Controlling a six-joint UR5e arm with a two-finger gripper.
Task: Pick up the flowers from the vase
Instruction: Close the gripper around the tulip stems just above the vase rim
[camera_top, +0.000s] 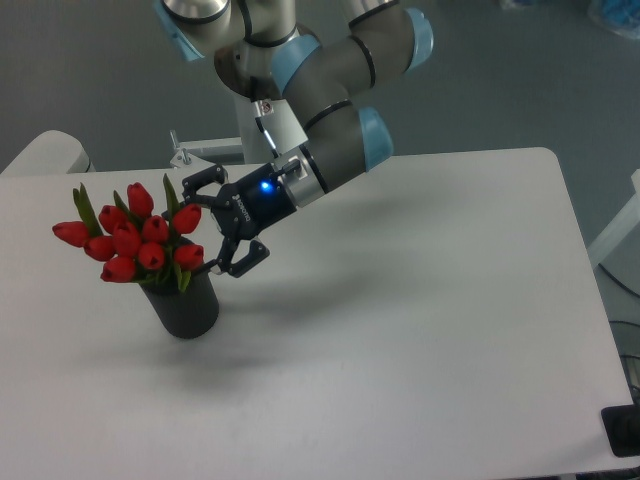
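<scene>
The black two-finger gripper (207, 222) has its fingers spread apart, reaching in just beside the right edge of the bunch of red tulip buds with green leaves (133, 237). The bunch stands in the short matte dark grey cylindrical vase (188, 305), on the left part of the white bench (420, 340).

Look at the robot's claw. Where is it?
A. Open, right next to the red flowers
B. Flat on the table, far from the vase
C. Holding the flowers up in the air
A: the gripper is open beside the flowers, which sit in the vase.
</scene>
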